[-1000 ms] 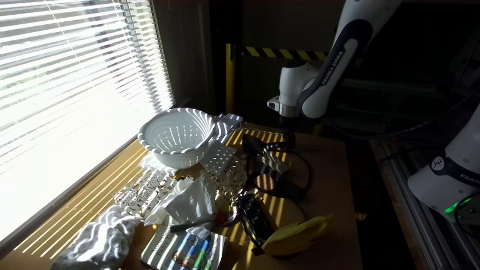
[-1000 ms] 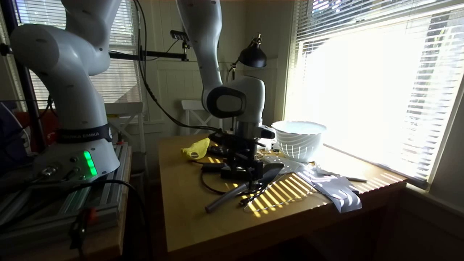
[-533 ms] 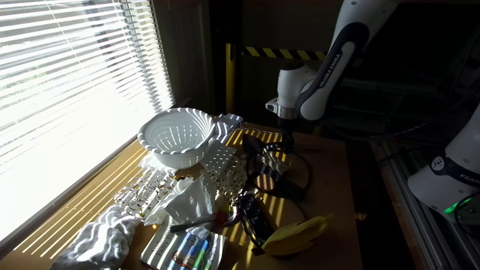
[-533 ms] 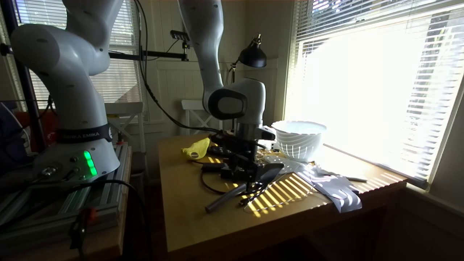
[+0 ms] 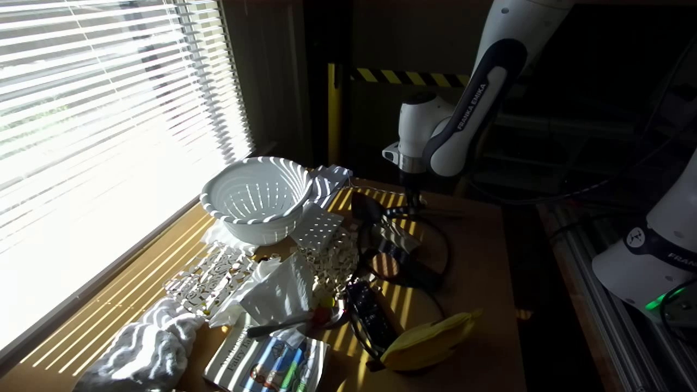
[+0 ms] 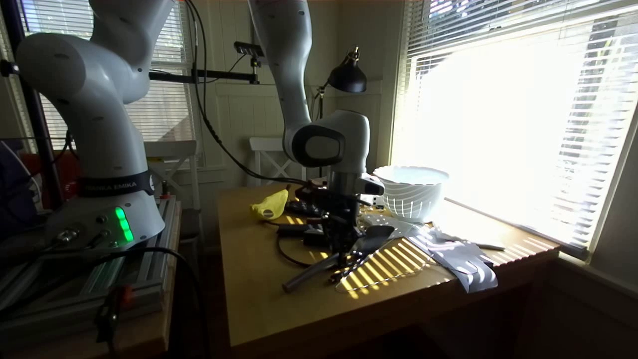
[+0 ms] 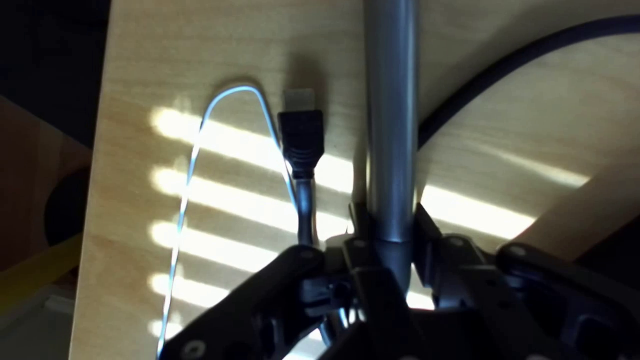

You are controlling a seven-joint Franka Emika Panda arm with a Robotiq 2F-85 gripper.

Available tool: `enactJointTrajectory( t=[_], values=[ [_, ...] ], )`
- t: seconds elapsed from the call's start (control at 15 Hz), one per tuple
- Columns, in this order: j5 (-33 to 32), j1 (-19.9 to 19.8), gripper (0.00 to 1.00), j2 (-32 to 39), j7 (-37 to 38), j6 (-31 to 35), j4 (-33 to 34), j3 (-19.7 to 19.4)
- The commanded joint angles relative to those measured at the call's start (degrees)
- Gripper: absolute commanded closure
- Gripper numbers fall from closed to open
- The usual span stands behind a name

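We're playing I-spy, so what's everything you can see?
Blinds: several, white, over windows
Table: one, brown, beside window
Colander: one, pale, by window
Sheet: one, grey, beside colander
Possible glove: one, grey, table edge
Scraps: several, whitish, near book
Cloth: one, grey, near window
Book: one, pale, beside cloth
Pouch: one, yellow, on table
Cables: several, black, on table
Cord: one, whitish, table edge
Lamp: one, black, background
Chairs: two, white, background
Utensil: one, grey, near cord
Robot arm: one, white, over table
End effector: one, black, closed on utensil

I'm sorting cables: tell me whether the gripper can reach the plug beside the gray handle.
Probably not yet: the gripper has its jaws around the gray handle and must likely clear it first, though the plug itself lies uncovered.
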Motion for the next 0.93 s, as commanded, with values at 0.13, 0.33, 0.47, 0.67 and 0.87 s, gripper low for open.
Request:
enactJointTrajectory(
  t=[0.13,0.33,0.47,0.67,0.87],
  values=[
    [-1.64,4.49,0.94,-0.28,4.26,1.24,-0.05,-4.08],
    [-2.47,2.51,0.94,-3.74,-0.93,-2.57,-1.73,-2.63],
    [-2.93,-0.34,0.94,-5.85,-8.27,-7.55,-1.77,-0.06],
    [-2.27,-2.67,0.94,-8.91,-18.29,-14.81,-0.93,1.97],
    [-3.24,-1.40,0.94,-10.99,-24.68,-21.37,0.82,-0.02]
  ],
)
